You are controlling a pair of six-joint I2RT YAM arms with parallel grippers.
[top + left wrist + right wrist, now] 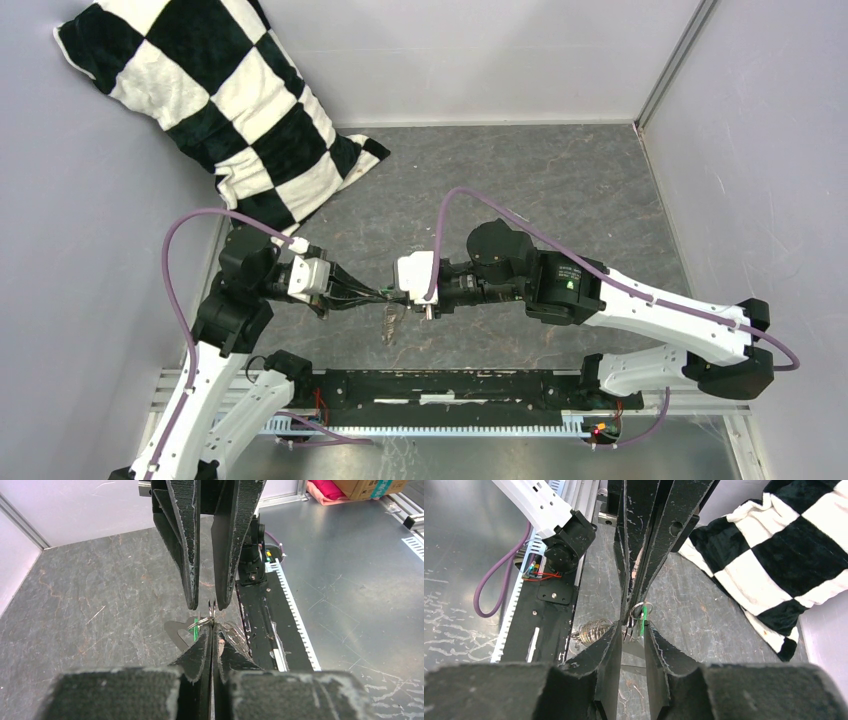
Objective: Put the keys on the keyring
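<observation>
Black padded fingers of the right end effector [631,628] fill the foreground of its own wrist view. They stand partly open with a clear gap between them. Thin dark metal and the green-tagged keys [643,621] sit in or just beyond that gap, and whether either pad presses on them cannot be told.

Facing it tip to tip, the left end effector [211,631] is pinched fully shut on a thin strand of metal, judged to be the wire of the keyring [389,322]. Its bundle of silvery pieces [593,631] hangs below the meeting point.

The 2 arms meet above the near middle of the grey bench [560,190], apparently so that 1 can hold the loop steady while the other works a key onto it. Raised off the surface, the ring is free to turn. The green tag lies just beside the ring's wire, so the threading looks under way but not finished.

A checkered cushion [220,110] leans in the far left corner, well apart from the work.
</observation>
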